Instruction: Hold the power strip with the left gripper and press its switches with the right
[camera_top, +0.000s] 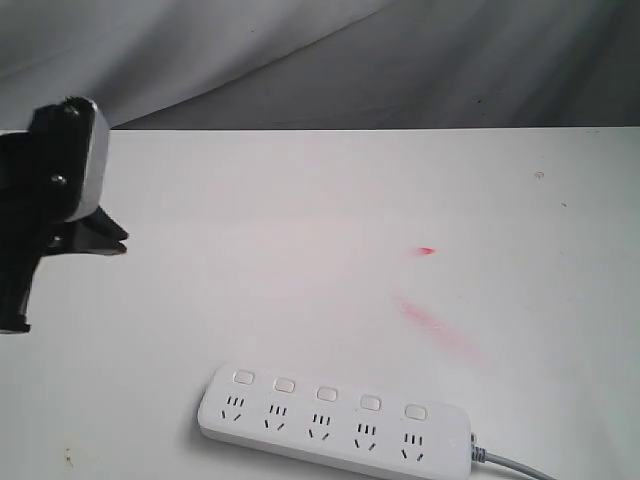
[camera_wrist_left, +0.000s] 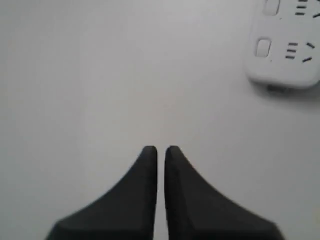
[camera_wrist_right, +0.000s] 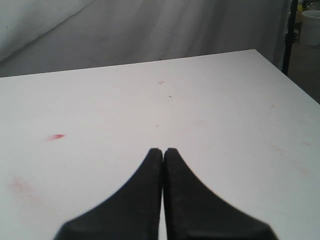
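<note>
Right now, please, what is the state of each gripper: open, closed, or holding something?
Left gripper: closed, holding nothing.
Right gripper: closed, holding nothing.

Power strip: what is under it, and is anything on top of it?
The power strip lies flat on the white table; nothing rests on it, and all five switches show. Its underside is hidden.

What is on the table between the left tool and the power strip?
Nothing: in the left wrist view, only bare white table lies between the left tool and the strip.
</note>
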